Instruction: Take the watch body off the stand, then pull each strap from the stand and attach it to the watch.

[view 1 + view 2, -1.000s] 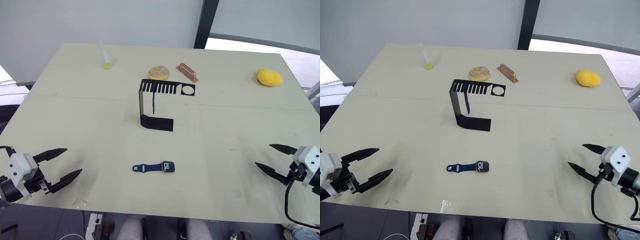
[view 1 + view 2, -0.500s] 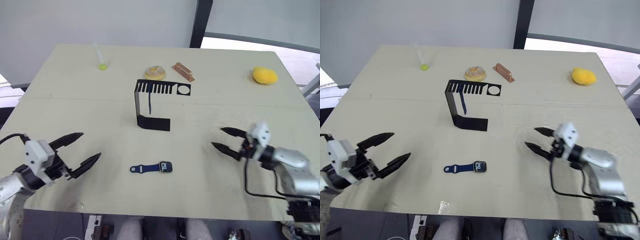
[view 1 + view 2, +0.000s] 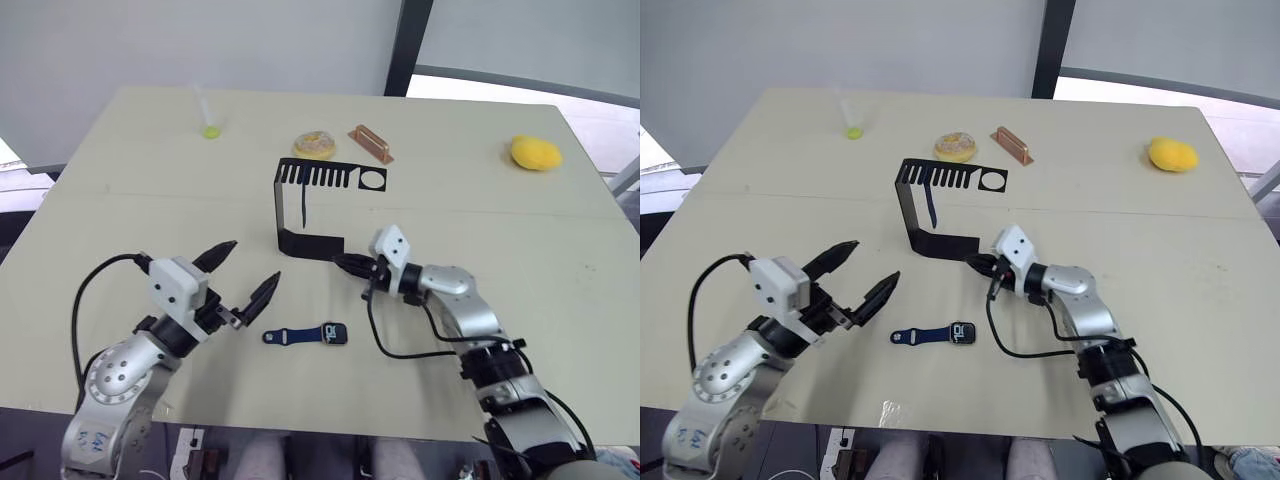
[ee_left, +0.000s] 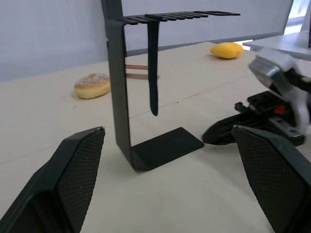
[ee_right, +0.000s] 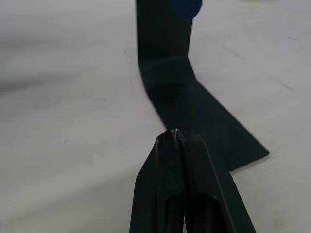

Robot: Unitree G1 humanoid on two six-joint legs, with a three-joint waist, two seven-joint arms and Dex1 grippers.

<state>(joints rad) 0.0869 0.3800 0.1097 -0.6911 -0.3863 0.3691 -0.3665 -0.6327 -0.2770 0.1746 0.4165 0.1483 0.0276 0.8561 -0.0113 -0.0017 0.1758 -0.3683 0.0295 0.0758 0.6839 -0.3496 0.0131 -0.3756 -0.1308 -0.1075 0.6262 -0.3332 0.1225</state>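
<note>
The small rounded-square watch body with its silvery rim and black screen (image 3: 335, 333) lies flat on the pale worktop (image 3: 520, 240) in the lower centre of the left eye view, already off the thin black metal C-shaped stand (image 3: 283, 210), with one narrow dark blue strap (image 3: 290, 336) joined to its left side. The other dark blue strap (image 4: 153, 73) hangs straight down from a slot of the stand's comb-like top plate, just above the centre of the frame, so I judge it is the one left to pull. My right hand (image 3: 345, 264) sits just right of centre, its two black fingers pressed together on nothing, their tips touching or just at the edge of the stand's flat foot; I take it I am there to pin the stand down while the strap is drawn out. My left hand (image 3: 245, 274) hovers in the lower left, fingers spread wide and empty, aimed toward the stand with the watch lying just to its right. Along the far edge of the worktop, at the top of the frame, sit a sugared doughnut (image 3: 316, 145), a copper-coloured rectangular block (image 3: 371, 143), a yellow lemon-like lump (image 3: 537, 152) at upper right, and a small clear tube with a green end (image 3: 209, 115) at upper left, all well apart from my reach. Only the stand's upright side stands near the hanging strap.
</note>
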